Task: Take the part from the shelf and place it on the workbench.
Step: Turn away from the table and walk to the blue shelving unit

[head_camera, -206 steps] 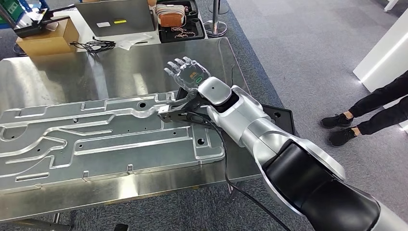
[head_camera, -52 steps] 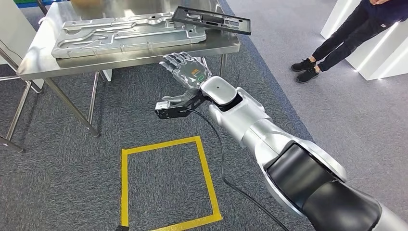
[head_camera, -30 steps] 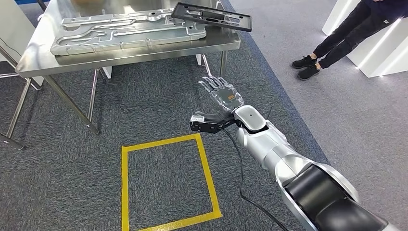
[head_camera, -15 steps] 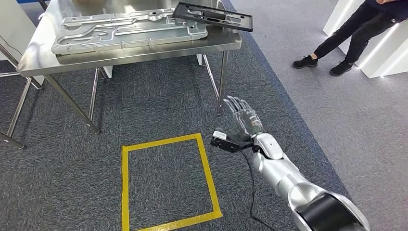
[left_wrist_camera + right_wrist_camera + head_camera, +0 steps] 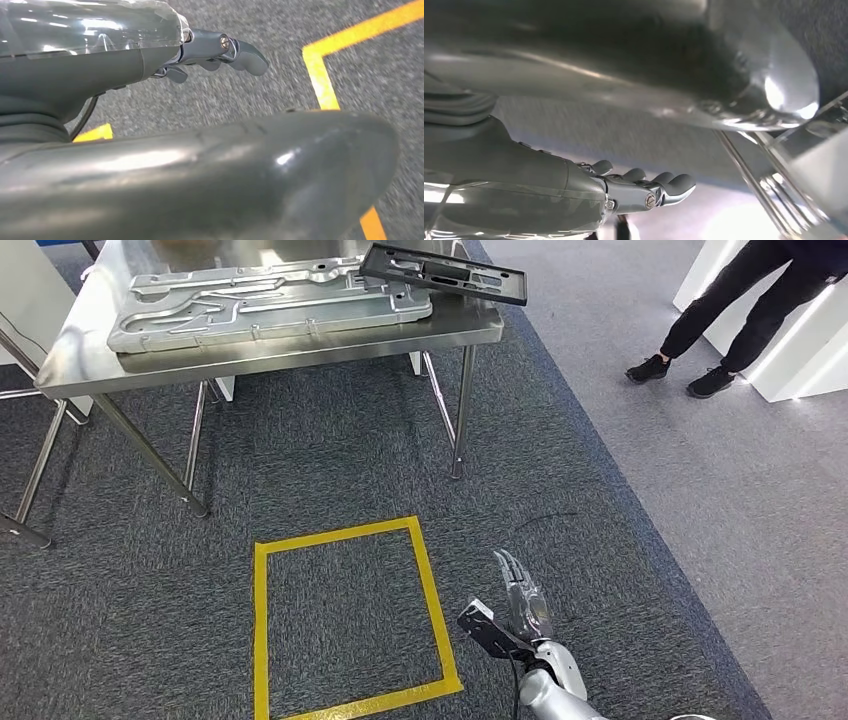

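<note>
The black flat part (image 5: 443, 273) lies on the steel workbench (image 5: 250, 348), at its right end, partly resting on a large silver machined plate (image 5: 270, 302). My right hand (image 5: 520, 605) hangs low over the carpet, far from the bench, fingers straight and apart, holding nothing. The right wrist view shows the same hand (image 5: 549, 190) with its fingers (image 5: 659, 186) extended and nothing in them. In the left wrist view my left hand (image 5: 100, 65) hangs over the carpet near yellow tape, its fingers (image 5: 225, 50) loosely extended and nothing held.
A yellow taped square (image 5: 260, 630) marks the carpet between me and the bench. A person's legs (image 5: 720, 310) stand at the far right beside a white block (image 5: 800, 350). The bench legs (image 5: 460, 410) stand on grey carpet.
My right arm has dropped from chest height down to the picture's lower edge, the hand staying open. Earlier the camera backed away from the bench. The person's feet have shifted.
</note>
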You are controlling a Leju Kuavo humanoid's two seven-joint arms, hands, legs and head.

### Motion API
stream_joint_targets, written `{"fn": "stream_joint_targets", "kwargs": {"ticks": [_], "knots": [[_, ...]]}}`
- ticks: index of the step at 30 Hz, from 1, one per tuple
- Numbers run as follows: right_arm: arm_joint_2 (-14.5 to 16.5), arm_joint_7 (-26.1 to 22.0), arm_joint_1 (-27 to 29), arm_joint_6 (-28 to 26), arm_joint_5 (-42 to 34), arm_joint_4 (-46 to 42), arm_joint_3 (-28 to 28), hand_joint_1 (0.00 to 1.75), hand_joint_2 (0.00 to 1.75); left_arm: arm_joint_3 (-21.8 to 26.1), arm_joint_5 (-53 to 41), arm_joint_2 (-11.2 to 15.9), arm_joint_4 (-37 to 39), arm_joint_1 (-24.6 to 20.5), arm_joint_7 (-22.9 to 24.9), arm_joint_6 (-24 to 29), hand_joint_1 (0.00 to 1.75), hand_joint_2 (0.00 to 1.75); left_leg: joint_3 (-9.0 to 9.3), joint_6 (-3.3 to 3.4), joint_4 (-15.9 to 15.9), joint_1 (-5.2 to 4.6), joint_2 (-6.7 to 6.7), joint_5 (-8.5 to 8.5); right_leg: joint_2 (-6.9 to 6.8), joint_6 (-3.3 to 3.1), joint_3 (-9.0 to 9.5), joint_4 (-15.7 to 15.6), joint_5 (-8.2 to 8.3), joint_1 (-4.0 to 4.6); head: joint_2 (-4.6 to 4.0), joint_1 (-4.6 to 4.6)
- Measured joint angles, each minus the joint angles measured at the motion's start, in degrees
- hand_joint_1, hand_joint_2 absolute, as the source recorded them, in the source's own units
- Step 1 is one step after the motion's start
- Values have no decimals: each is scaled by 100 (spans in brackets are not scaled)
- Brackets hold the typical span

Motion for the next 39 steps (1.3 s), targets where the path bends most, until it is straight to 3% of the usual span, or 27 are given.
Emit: {"fn": "stream_joint_targets", "kwargs": {"ticks": [3,9,15,19,23,29,30,33,34,39], "knots": [[189,-148,116,189,-201,151,-221,0,0,3,-34,8,0,-1,88,128,0,175,0,-1,0,0,0,-1,0,0,-1,0,-1,0,0,0],[452,-65,192,693,-368,492,-425,0,0,8,-95,20,0,-3,160,389,0,175,0,-2,0,0,1,-1,0,0,-1,0,-1,-1,0,0],[657,629,385,1192,-264,965,-459,0,0,10,-235,27,0,-4,110,861,0,175,-1,-2,1,-1,-1,-3,-1,2,-1,0,-3,-3,0,0],[712,1047,591,1771,-462,1215,-516,0,0,0,-432,27,0,-10,118,922,0,0,-1,-1,1,-2,-1,-7,0,4,-1,0,-4,-5,0,0],[715,1426,747,2345,-486,1383,-615,0,0,-51,-617,27,0,-6,336,754,0,0,-1,-2,1,-2,0,-8,0,4,-1,0,-4,-5,0,0],[713,1506,806,2545,-337,1486,-615,0,0,-79,-631,27,0,-1,399,526,0,0,0,-2,1,-2,0,-8,1,4,-1,0,-4,-5,0,0],[713,1511,807,2550,-329,1495,-615,0,0,-80,-630,27,0,-1,406,522,0,44,0,-1,1,-2,0,-8,1,4,0,0,-4,-5,0,0],[713,1620,808,2527,-281,1515,-615,0,131,-81,-597,27,0,-2,595,527,0,175,0,-1,1,-2,0,-8,1,4,0,0,-4,-5,0,0],[713,1701,807,2500,-267,1522,-615,0,175,-80,-575,27,0,-2,698,535,0,175,0,-1,2,-2,0,-8,1,4,0,0,-4,-5,0,0],[701,2045,806,2378,-275,1544,-615,0,175,-75,-547,27,0,0,878,545,0,175,0,-1,2,-3,0,-8,1,4,0,-1,-4,-7,0,0]]}}
